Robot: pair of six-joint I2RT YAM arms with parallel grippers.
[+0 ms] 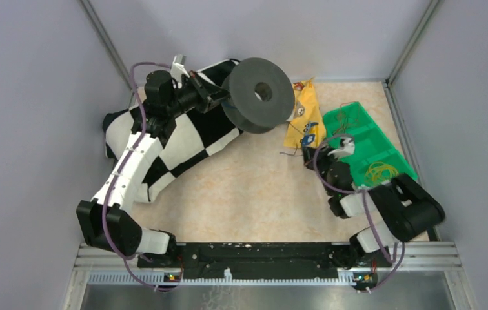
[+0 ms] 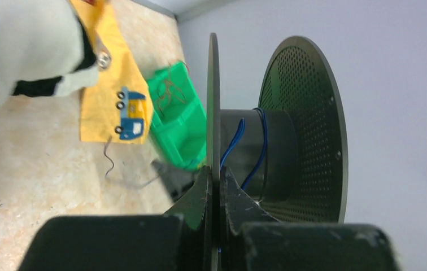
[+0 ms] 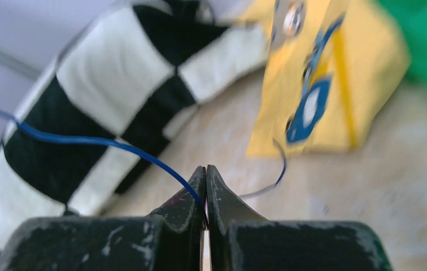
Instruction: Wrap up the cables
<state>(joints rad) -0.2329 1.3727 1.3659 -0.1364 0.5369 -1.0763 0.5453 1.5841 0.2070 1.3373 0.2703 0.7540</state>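
Left gripper (image 2: 214, 176): clenched on flange edge of dark grey spool (image 1: 259, 95). Spool raised at back, axis tilted, nearer upright; left arm stretched over checkered cloth (image 1: 183, 135).

Blue cable (image 3: 87, 141): turns on spool core, apparently running right and down to right gripper (image 3: 205, 183).

Right gripper: pinching cable, low beside yellow cloth (image 1: 303, 119); right arm folded, nearer cable's free end.

Loose cables (image 1: 341, 119): in green bin (image 1: 377, 142), far right.

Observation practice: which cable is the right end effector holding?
The blue cable, pinched by the right end effector; the yellow coil lies in the green bin.
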